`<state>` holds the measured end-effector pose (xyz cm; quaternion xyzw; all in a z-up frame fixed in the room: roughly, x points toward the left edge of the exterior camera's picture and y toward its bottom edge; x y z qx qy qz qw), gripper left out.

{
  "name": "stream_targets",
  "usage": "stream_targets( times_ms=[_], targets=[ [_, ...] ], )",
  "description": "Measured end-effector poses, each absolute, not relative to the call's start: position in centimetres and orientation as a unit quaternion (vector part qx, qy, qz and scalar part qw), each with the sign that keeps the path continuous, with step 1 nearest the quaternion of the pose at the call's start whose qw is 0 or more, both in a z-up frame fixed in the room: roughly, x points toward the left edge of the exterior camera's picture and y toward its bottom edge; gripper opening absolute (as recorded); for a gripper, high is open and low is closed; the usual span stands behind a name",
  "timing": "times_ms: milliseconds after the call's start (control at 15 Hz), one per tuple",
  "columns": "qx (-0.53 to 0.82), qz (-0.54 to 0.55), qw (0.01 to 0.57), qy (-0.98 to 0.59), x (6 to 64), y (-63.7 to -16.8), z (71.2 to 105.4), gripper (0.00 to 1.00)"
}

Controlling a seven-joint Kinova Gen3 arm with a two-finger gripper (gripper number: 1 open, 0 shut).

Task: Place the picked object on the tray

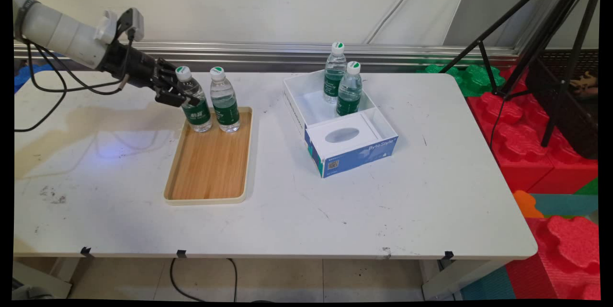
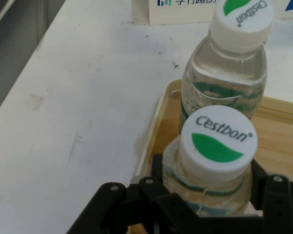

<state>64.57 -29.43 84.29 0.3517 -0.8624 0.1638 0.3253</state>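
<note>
Gripper: your black gripper (image 1: 179, 91) comes in from 10 o'clock and is clenched on the upper body of the left bottle (image 1: 194, 101); in the hand view the gripper (image 2: 207, 195) has its fingers (image 2: 271, 190) pressed on both sides of that bottle (image 2: 212, 161), just below the cap

Held bottle: clear water bottle, green label, white cap with a green mark; upright, maybe a slight tilt; its base is at the tray's far left corner; you cannot tell whether the base touches the tray floor or is just lifted off it

Second bottle: same kind (image 1: 224, 101), upright, just beside the held one at its 3 o'clock; in the hand view it (image 2: 224, 73) stands beyond the held bottle; whether the 2 touch you cannot tell

Tray: wooden tray (image 1: 208, 168) with a cream rim, long side running 12 to 6; both bottles sit at its 12 o'clock end; the tray rim (image 2: 154, 131) also shows in the hand view

Box: white and blue tissue box (image 1: 352, 146) with an open white compartment, well apart from the tray at its 3 o'clock

Box bottles: 2 more bottles upright in the open compartment; back bottle (image 1: 334, 74) at 12, front bottle (image 1: 349, 90) close beside it at 5

Table: white table (image 1: 421, 201), scuffed
</note>
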Motion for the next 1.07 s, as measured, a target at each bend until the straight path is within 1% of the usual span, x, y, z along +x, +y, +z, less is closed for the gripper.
stream_targets(
  times_ms=[467, 800, 867, 1067],
  targets=[
    [0.347, 0.163, 0.324, -0.865, 64.6, -30.2, 82.8, 0.00],
    [0.348, 0.165, 0.329, -0.862, 64.8, -30.4, 82.8, 0.00],
    [0.347, 0.165, 0.332, -0.862, 64.7, -30.4, 82.9, 1.00],
    [0.345, 0.168, 0.338, -0.860, 64.7, -30.4, 83.6, 1.00]
  ],
)
